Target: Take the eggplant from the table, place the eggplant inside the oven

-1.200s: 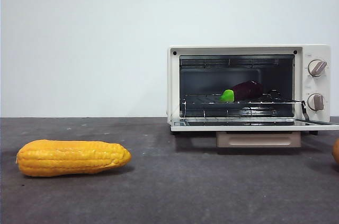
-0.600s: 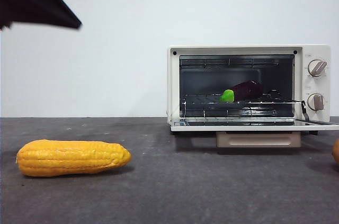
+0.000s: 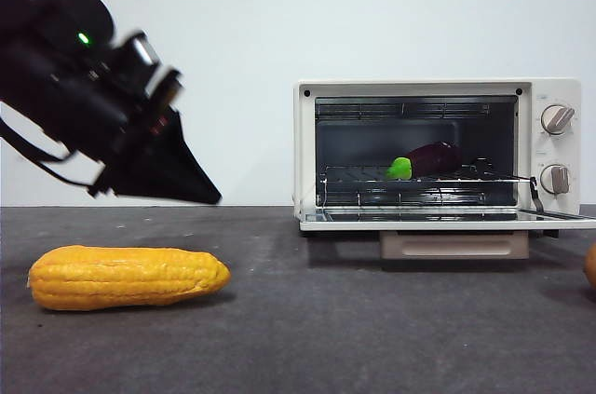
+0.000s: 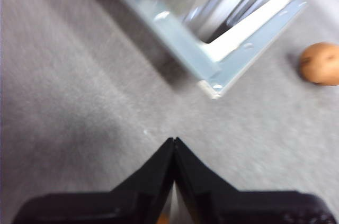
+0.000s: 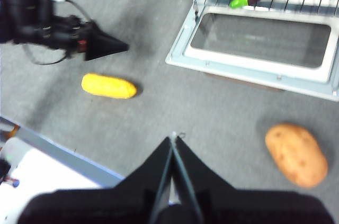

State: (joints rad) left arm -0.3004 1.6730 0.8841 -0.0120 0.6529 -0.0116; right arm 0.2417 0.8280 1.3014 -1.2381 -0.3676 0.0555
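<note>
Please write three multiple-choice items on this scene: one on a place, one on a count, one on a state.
1. Where is the eggplant?
A. on the rack inside the oven
B. on the table beside the corn
C. in a gripper

2. How many knobs does the oven's front show?
A. one
B. two
C. four

3. How is the oven door?
A. shut
B. taken off
C. open, folded down flat

Answers:
1. A: the front view shows it lying on the wire rack, green cap toward the open front.
2. B: one knob sits above the other on the right panel.
3. C: the door lies level in front of the cavity, and the right wrist view shows its glass facing up.
</note>
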